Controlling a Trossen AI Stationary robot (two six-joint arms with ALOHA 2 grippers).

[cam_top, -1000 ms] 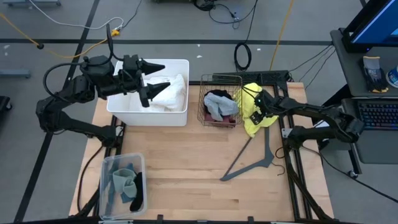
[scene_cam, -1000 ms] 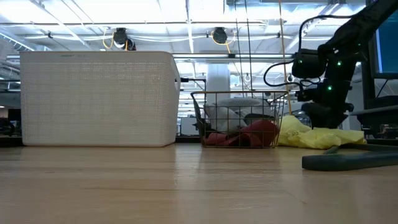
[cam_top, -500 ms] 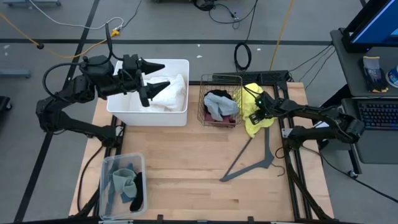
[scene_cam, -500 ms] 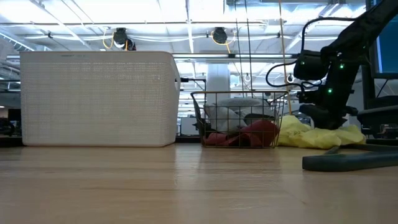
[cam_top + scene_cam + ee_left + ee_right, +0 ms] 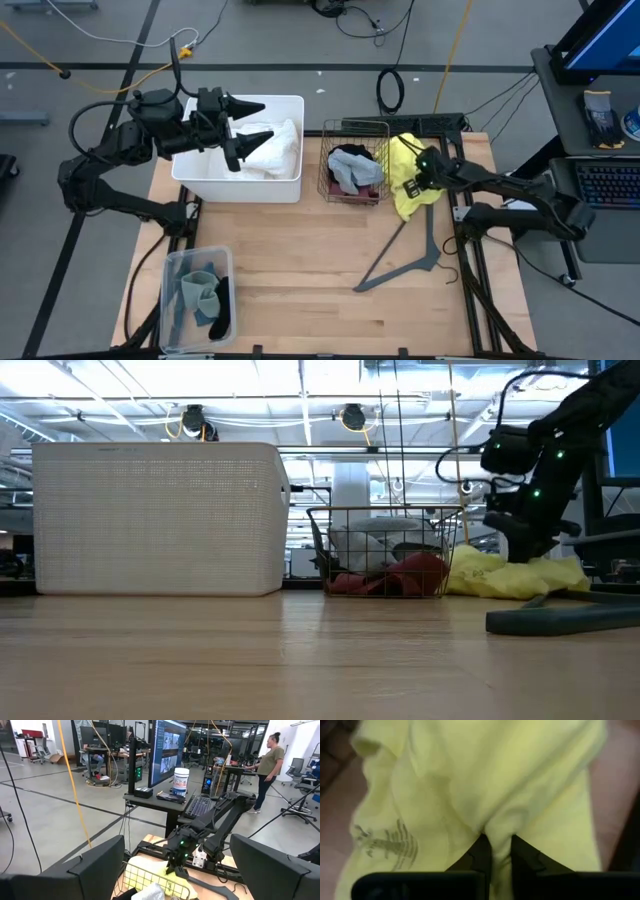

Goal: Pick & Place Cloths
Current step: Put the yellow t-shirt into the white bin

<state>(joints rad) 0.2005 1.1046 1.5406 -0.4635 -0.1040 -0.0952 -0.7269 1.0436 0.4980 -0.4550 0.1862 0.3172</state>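
The bright yellow cloth [image 5: 404, 186] lies crumpled on the table at the far right, beside the wire basket [image 5: 352, 186]. My right gripper [image 5: 410, 178] slants down onto it and is shut on it [image 5: 499, 851]. The basket holds black and grey cloths [image 5: 352, 168], and a maroon one [image 5: 412, 573] shows in the low view. A frilly white cloth [image 5: 276, 150] lies in the white bin [image 5: 292, 103]. My left gripper [image 5: 262, 122] hangs level above that bin, open, with nothing between its fingers [image 5: 182, 870]. My right gripper pinches a raised fold of the yellow cloth [image 5: 498, 831] between its two fingers [image 5: 481, 851]. It comes from above, slanting down from the table's right side. The fabric puckers toward the fingers, and the rest of the cloth [image 5: 520, 576] lies on the table.
A flat grey hanger [image 5: 405, 262] lies on the table just in front of the yellow cloth. A clear bin [image 5: 172, 290] with grey and blue-grey cloths stands at the near left. Bare wood fills the middle and near right. A person [image 5: 267, 765] stands by desks beyond the table.
My right gripper has shut on a fold of the yellow cloth. Its wrist has rolled a little. The cloth has bunched at the fingers and still rests on the table.
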